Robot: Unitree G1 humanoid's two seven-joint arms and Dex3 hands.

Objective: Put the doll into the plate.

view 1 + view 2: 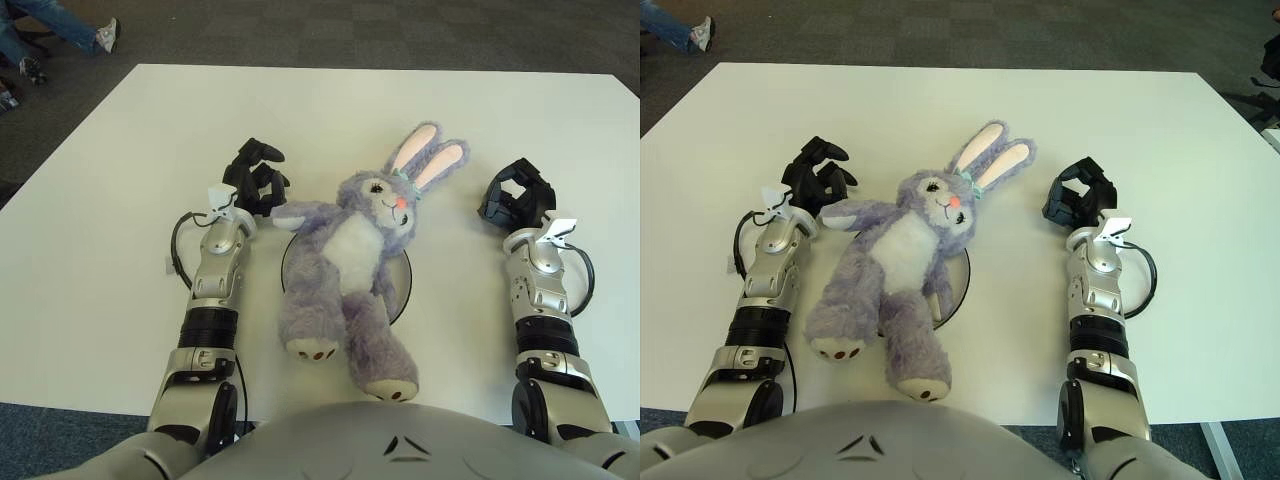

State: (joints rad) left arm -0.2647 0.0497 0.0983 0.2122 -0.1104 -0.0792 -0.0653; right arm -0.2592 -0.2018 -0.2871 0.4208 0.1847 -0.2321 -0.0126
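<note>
Plate (403, 292) mostly hidden under the doll (350, 260) — only rim arcs showing, seated person (55, 25) cut off at the top-left edge

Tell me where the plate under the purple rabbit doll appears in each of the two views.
Left eye view: the plate shows at centre, its rim visible right of the doll.
Right eye view: the plate shows left of centre, again mostly covered.
Shared landmark: the doll's pink-lined ears, pointing toward the far edge of the table.

Probably office: carpet tiles (400, 30), white table (120, 150)
</note>
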